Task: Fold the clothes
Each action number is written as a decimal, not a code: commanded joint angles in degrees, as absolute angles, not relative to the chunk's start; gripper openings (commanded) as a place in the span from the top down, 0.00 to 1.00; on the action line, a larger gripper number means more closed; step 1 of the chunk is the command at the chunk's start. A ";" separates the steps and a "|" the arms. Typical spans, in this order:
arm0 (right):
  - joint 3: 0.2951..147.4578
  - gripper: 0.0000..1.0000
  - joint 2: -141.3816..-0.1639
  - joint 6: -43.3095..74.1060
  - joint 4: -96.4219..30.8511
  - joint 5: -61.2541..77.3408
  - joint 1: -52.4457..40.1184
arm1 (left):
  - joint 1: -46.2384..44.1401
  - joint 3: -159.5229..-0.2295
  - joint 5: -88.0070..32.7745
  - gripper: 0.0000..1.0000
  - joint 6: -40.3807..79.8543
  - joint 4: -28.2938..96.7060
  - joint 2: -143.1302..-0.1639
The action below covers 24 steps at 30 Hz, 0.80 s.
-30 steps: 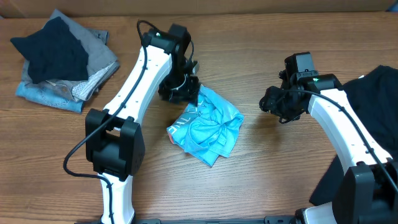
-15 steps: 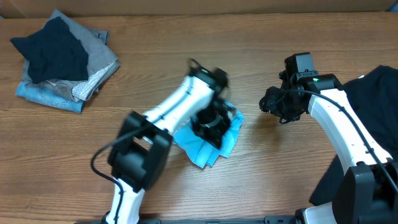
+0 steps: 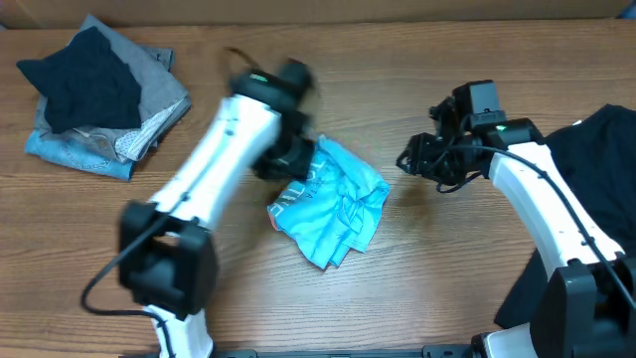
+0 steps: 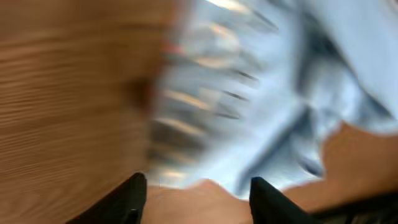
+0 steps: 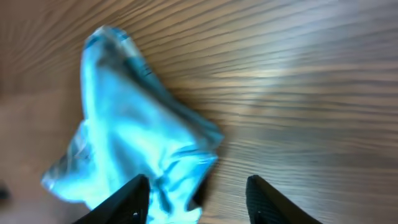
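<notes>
Left gripper (image 3: 291, 159) is sitting right at the upper-left edge of the sky-blue T-shirt (image 3: 333, 199). The overhead shot is pretty smeared around it, so I can't tell from there whether it's actually touching the fabric. The left wrist view is blurry too, but you can make out the left gripper (image 4: 196, 180) with its two fingers apart and bare wood between them, so it's open and has hold of nothing. The pale blue cloth (image 4: 261, 93) fills most of that view just ahead of the fingers.

Right gripper (image 3: 409, 162) is off to the right of the shirt, near it but clearly apart, pointing toward it. In its own wrist view the right gripper (image 5: 196, 180) has its jaws spread about halfway and nothing is clamped. The shirt (image 5: 130, 130) lies crumpled on the wood beyond them.

The blue shirt itself is a rumpled, bunched-up heap roughly mid-tabletop (image 3: 447, 278), with a bit of white print showing along its left side. It isn't laid flat or folded.

A black T-shirt (image 3: 606, 169) is spread over the far right edge, partly under the right arm. Over in the back-left corner there's a pile of clothes (image 3: 94, 94), with a dark garment on top of grey and light blue ones.
</notes>
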<state>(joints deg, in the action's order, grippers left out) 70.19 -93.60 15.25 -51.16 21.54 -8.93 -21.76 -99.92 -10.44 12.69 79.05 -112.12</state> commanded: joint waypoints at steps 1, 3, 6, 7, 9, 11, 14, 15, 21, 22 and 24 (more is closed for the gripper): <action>70.96 0.37 -93.67 10.20 -49.67 21.85 -17.47 | -13.52 -100.77 -14.13 0.43 8.19 78.98 -112.14; 70.94 0.32 -93.76 10.48 -49.36 15.00 -21.50 | -11.49 -100.09 -18.31 0.44 5.28 78.52 -113.06; 70.83 0.30 -94.87 10.66 -48.10 9.23 -25.67 | -10.74 -98.45 -23.70 0.44 1.39 77.03 -114.02; 70.83 0.30 -95.59 10.66 -47.59 8.32 -26.52 | -10.83 -97.76 -24.77 0.44 0.73 76.42 -114.13; 70.83 0.31 -97.41 12.10 -47.18 4.89 -27.64 | -11.40 -96.16 -25.15 0.44 0.32 75.33 -114.13; 70.83 0.47 -99.39 14.70 -47.20 1.26 -27.73 | -12.19 -94.59 -25.15 0.44 -0.10 74.39 -114.13; 70.85 0.87 -100.36 15.53 -46.78 0.89 -26.28 | -13.54 -91.37 -25.17 0.44 -0.05 71.68 -114.13; 70.91 0.92 -100.29 16.05 -46.61 0.86 -25.61 | -14.00 -90.21 -25.15 0.44 -0.05 70.63 -114.13; 71.37 0.92 -99.18 24.05 -48.23 5.23 -18.41 | -16.21 -81.84 -25.19 0.47 0.25 63.13 -114.13; 71.37 0.79 -99.09 24.01 -48.56 6.81 -17.21 | -16.45 -80.82 -25.19 0.47 0.43 62.39 -114.13; 71.37 0.58 -99.00 24.03 -49.60 7.09 -15.00 | -16.60 -79.57 -25.17 0.46 0.40 61.25 -114.13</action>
